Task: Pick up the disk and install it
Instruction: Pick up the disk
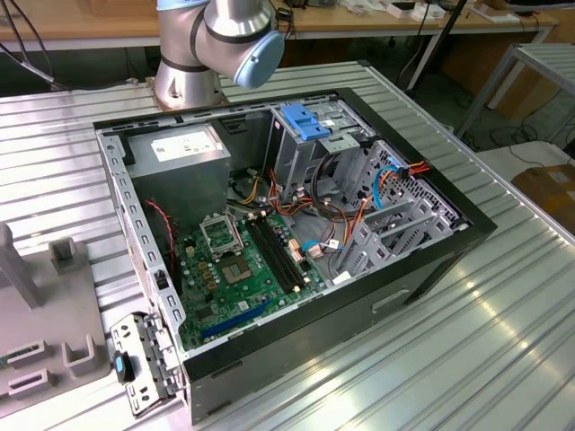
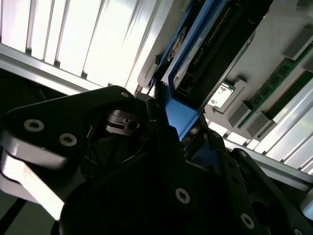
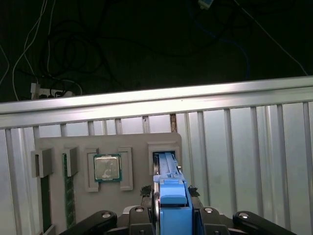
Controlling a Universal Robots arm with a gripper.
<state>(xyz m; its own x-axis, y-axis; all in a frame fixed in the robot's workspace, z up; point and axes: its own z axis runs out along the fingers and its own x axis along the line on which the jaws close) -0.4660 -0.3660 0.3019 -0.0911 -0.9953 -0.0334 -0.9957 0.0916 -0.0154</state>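
Observation:
In both wrist views the disk (image 3: 171, 188) (image 2: 230, 29) stands edge-on, a dark flat drive with bright blue side rails. My gripper (image 3: 172, 198) (image 2: 178, 117) is closing on its near blue end, with dark fingers (image 3: 145, 192) on either side of the rail. The disk's far end sits at a rectangular slot of a grey parts holder (image 3: 73, 144); I cannot tell whether it is still seated in it. In the exterior view the open computer case (image 1: 431, 260) lies on its side with a light-blue bracket (image 1: 310, 121) in its drive bay.
The holder also carries a processor chip (image 3: 107, 167) and a green memory stick (image 3: 67, 186). It lies on a ribbed metal table (image 3: 244, 147) at the case's left in the exterior view (image 1: 54, 341). The arm's base (image 1: 193, 72) stands behind the case. Motherboard (image 1: 243, 265) and cables fill the case.

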